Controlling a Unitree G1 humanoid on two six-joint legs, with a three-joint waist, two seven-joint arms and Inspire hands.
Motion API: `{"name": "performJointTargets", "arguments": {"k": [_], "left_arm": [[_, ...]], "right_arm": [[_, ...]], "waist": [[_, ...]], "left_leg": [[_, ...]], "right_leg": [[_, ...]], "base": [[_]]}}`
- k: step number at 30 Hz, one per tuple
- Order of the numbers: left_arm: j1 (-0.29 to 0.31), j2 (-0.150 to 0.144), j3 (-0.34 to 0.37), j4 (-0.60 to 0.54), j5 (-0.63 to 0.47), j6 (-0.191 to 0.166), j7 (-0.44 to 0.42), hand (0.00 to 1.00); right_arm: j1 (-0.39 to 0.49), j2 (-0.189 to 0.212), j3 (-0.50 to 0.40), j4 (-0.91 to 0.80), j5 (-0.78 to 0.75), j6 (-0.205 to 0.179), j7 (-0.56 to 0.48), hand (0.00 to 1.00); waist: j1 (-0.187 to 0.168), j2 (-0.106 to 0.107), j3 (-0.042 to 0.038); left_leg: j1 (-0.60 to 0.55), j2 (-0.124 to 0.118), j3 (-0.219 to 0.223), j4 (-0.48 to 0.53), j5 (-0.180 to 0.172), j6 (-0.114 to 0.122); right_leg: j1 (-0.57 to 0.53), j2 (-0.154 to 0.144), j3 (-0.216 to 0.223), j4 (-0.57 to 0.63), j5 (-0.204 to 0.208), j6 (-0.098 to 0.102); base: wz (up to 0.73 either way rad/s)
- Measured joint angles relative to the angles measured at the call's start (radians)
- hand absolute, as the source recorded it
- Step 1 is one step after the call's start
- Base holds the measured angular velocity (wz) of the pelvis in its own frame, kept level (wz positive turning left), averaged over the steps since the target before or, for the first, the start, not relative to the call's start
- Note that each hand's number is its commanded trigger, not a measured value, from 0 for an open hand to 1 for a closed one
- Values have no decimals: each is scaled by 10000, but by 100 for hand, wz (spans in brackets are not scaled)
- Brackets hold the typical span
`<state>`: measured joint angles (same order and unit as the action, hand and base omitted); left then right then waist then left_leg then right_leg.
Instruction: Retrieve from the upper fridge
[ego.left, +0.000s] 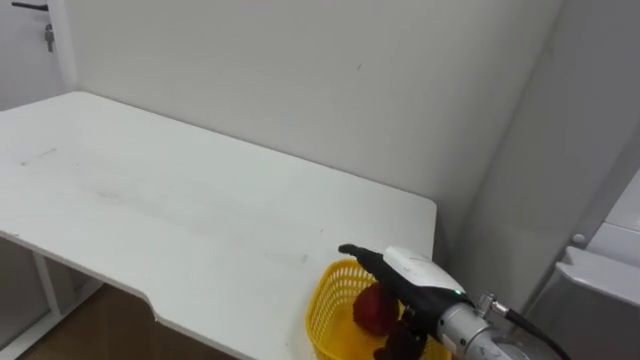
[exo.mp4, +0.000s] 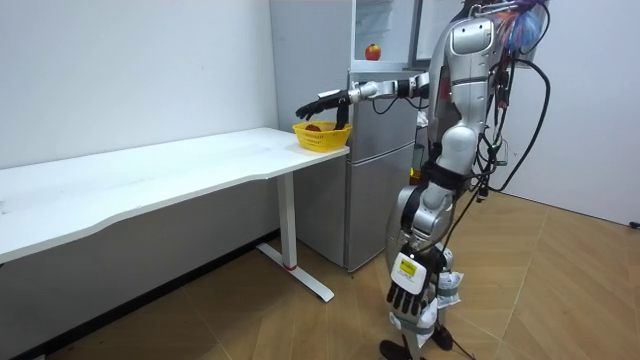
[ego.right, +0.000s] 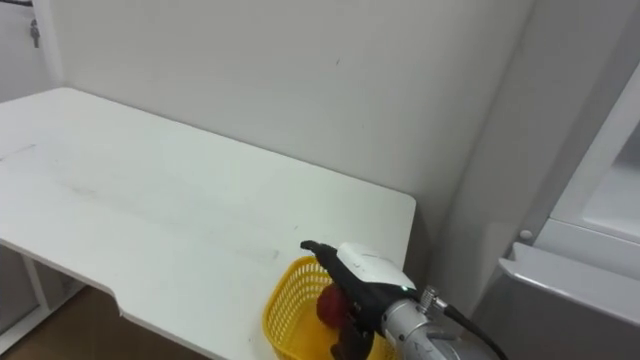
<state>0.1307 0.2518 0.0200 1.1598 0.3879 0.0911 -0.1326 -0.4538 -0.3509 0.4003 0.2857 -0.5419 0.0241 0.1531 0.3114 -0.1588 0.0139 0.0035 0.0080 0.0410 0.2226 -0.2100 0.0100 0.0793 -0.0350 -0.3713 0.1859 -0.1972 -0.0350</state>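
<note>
R hand (ego.left: 415, 272), fingers straight & empty, hovers over basket (ego.left: 330, 312) at worktop (ego.left: 200, 210) end. Apple (ego.left: 374, 312) lies inside. Drop-off prob. done. Next: pull arm clear twd fridge (exo.mp4: 385, 110). L hand (exo.mp4: 405, 295) hangs loose.

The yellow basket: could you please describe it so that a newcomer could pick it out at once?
Start at the long white table along the wall and go to its end beside the grey fridge. The yellow basket stands at that corner, under the robot's right hand. Its yellow openwork sides and the red apple inside set it apart from the white and grey about it.
</note>
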Motion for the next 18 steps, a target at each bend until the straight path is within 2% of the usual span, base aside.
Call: {"name": "performJointTargets", "arguments": {"k": [9,13,18], "left_arm": [[-124,-2,159,-3,43,43,161,0],[-141,-11,151,-17,95,43,183,0],[-153,-85,125,-79,92,49,263,0]], "right_arm": [[-7,0,-3,-27,280,-3,-114,0],[-7,-1,-20,-287,496,-17,-143,0],[-6,0,-120,-483,1360,-17,-439,0]], "waist": [[-56,87,-44],[-177,194,-69],[-421,338,-27]], "left_leg": [[26,4,43,3,2,2],[29,-2,39,11,1,3],[-10,-4,-4,119,-4,9]], "right_leg": [[14,1,80,8,0,0],[30,-8,89,25,1,1],[70,-14,72,25,1,2]], "base": [[-1],[0],[3]]}}
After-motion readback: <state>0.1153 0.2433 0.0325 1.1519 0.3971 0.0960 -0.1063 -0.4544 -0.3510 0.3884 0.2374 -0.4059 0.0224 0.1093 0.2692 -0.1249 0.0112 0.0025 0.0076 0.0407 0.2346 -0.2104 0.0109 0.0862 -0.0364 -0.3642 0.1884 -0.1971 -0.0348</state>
